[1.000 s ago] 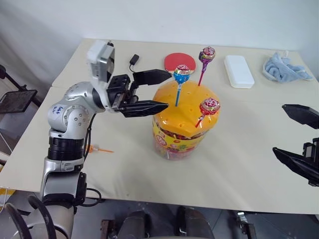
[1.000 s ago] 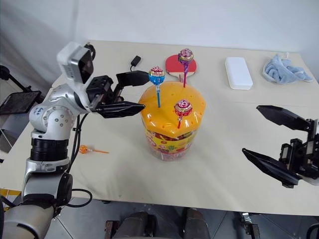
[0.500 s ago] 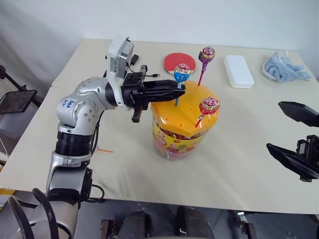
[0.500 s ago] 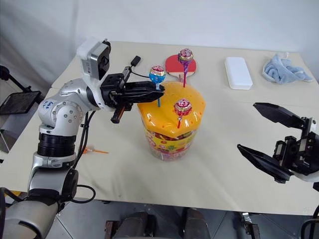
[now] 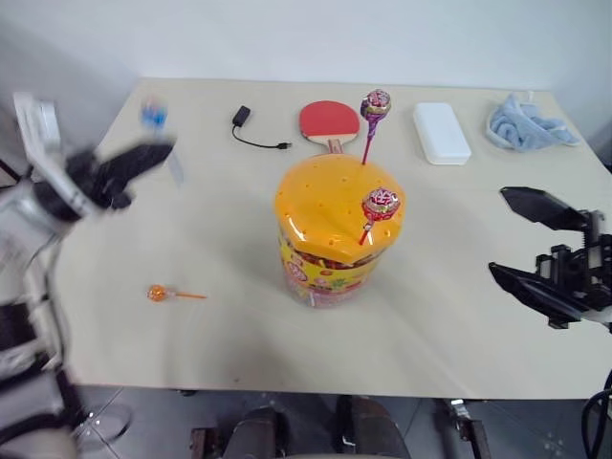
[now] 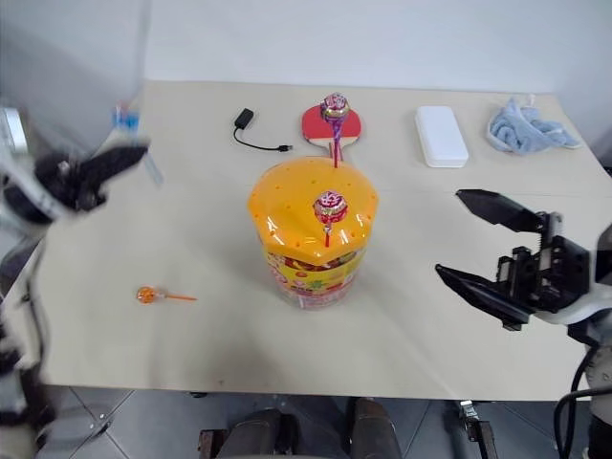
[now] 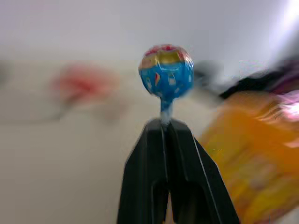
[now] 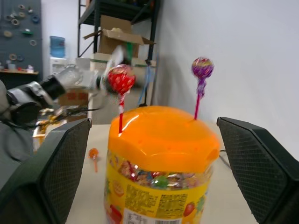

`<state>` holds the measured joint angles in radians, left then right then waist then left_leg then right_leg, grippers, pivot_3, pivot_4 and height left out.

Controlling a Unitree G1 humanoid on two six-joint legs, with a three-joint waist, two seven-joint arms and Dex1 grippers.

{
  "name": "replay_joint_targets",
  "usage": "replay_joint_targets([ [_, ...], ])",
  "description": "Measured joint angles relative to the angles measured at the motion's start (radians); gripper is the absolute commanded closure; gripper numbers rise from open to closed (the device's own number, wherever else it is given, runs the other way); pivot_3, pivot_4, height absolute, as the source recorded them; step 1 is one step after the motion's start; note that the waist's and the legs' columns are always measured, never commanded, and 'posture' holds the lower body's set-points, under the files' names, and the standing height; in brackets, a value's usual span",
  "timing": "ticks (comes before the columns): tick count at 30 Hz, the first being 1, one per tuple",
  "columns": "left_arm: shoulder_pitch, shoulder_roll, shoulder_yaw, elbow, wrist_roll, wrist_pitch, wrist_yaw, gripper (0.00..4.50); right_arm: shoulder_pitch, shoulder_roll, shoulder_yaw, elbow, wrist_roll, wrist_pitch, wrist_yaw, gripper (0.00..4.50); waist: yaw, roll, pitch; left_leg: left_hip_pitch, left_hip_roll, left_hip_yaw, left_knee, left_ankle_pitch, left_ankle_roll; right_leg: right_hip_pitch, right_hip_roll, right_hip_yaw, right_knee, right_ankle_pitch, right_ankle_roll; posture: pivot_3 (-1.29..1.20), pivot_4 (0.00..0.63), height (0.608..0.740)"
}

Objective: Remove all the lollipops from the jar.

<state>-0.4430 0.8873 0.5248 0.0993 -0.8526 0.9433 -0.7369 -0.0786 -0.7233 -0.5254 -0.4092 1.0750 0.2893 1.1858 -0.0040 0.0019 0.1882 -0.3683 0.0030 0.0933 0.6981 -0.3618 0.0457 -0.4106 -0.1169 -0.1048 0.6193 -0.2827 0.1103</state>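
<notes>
Two lollipops, purple [image 5: 375, 103] and red [image 5: 381, 203], stand in the jar [image 5: 337, 229] lid, my left pincer [image 7: 166, 125] clamps the blue one [image 7: 166, 71] left of it, the orange one [image 5: 157, 294] lies on the table [image 5: 459, 316], and my right pincer [image 5: 526, 239] gapes right of the jar.

Lollipops: 4, namely purple [image 5: 375, 103], red [image 5: 381, 203], orange [image 5: 157, 294], and apparently blue [image 7: 166, 71]. Jar [image 5: 335, 239]: 1. Paddle [image 5: 328, 120]: 1. White box [image 5: 441, 133]: 1. Cloth [image 5: 526, 124]: 1. Cable [image 5: 253, 129]: 1.
</notes>
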Motion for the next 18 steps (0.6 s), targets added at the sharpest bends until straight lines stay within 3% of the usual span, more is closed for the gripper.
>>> replay_joint_targets([
  [4,0.47,0.075,0.172,-0.066,0.134,-0.017,-0.006,4.49,-0.036,-0.001,0.078,0.071,-0.083,-0.033,0.109,0.0,0.001,-0.005,-0.001,0.0,0.0,-0.001,-0.001,-0.002,-0.001,0.001,-0.009,-0.002,-0.003,-0.001,-0.001,0.0,0.15,0.74],
  [6,0.604,0.066,0.195,-0.072,0.174,-0.034,-0.031,4.49,-0.044,-0.003,0.115,0.119,-0.126,-0.055,0.161,0.0,0.013,-0.004,0.0,-0.001,-0.002,-0.003,-0.001,-0.003,0.0,0.001,-0.013,-0.004,-0.004,-0.001,-0.002,0.0,0.15,0.74],
  [10,0.607,0.007,0.201,-0.1,0.17,-0.049,-0.046,4.49,-0.107,-0.001,0.172,0.179,-0.164,-0.071,0.21,0.0,0.037,-0.004,0.0,-0.001,-0.005,-0.006,0.0,-0.004,-0.004,0.002,-0.018,-0.004,-0.006,0.0,-0.001,0.0,0.15,0.74],
  [18,0.495,-0.019,0.073,-0.09,0.191,-0.114,-0.056,4.49,-0.134,0.011,0.194,0.22,-0.194,-0.073,0.226,0.0,0.012,-0.003,-0.001,0.0,-0.005,-0.005,-0.003,-0.002,-0.001,-0.001,-0.015,-0.005,0.001,-0.001,-0.002,0.0,0.15,0.74],
])
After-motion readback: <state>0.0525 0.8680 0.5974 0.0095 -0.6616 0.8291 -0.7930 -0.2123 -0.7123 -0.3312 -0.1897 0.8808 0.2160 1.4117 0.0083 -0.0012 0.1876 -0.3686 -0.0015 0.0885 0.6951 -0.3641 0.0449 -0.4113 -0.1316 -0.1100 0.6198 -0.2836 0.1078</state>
